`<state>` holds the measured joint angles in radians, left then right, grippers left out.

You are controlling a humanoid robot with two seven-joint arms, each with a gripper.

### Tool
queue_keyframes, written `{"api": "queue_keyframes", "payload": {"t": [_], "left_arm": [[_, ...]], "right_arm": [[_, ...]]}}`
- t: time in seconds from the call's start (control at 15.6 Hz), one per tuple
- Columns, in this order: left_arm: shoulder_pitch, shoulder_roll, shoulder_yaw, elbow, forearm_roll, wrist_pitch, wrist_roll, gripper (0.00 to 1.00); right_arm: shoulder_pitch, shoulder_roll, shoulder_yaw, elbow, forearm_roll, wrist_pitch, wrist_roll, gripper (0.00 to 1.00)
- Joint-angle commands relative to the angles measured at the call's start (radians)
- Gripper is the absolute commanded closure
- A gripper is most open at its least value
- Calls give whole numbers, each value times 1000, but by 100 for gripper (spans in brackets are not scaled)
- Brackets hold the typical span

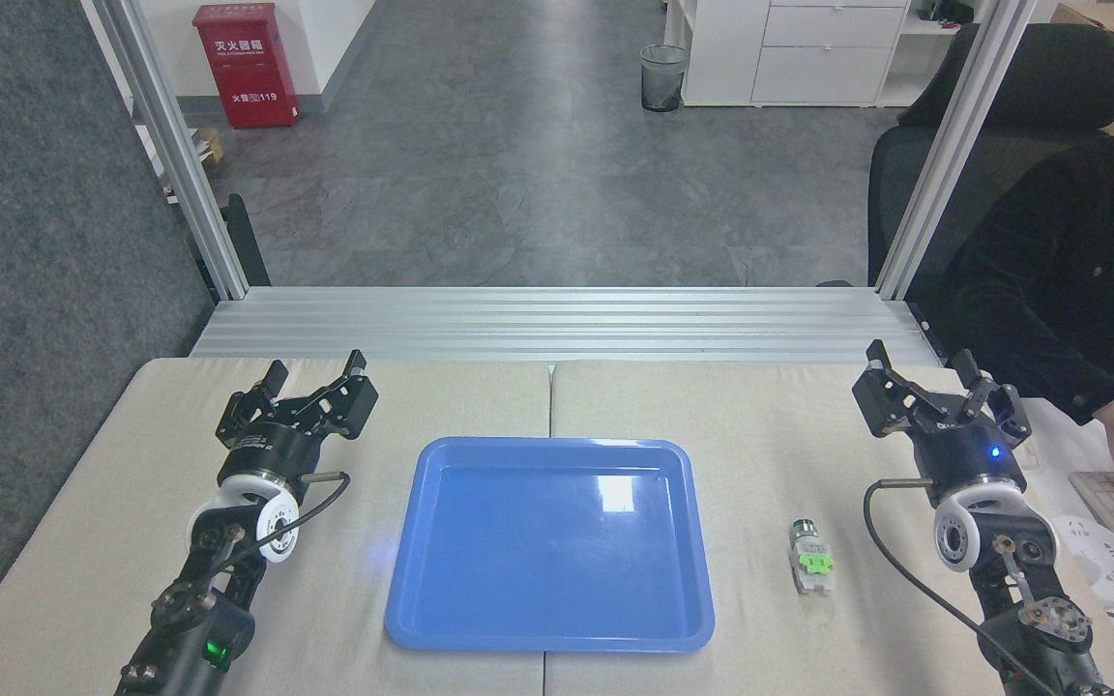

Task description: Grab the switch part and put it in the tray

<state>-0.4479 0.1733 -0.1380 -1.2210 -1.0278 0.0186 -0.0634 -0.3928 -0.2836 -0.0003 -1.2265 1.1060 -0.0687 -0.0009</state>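
Switch part (810,563) lies just right of the empty tray (692,541), so bring your right gripper (934,379), fingers spread like the left gripper's (315,372), down across its whitish body.

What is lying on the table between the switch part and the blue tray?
Nothing. In the head view, only bare beige table separates the small whitish switch part with green middle from the right rim of the large glossy blue plastic tray.

The tray (549,541) lies mid-table; the switch part (810,559) lies on the table, right of it.
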Motion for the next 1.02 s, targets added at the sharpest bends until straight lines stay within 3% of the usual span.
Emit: {"api": "queue_keyframes", "payload": {"t": [0.0,0.96], "left_arm": [[0,0,0,0,0,0,1,0],[0,0,0,0,0,0,1,0]], "right_arm": [[-1,0,-17,-1,0,0,-1,1],[-14,0,-15,1,2,0,-1,1]]}}
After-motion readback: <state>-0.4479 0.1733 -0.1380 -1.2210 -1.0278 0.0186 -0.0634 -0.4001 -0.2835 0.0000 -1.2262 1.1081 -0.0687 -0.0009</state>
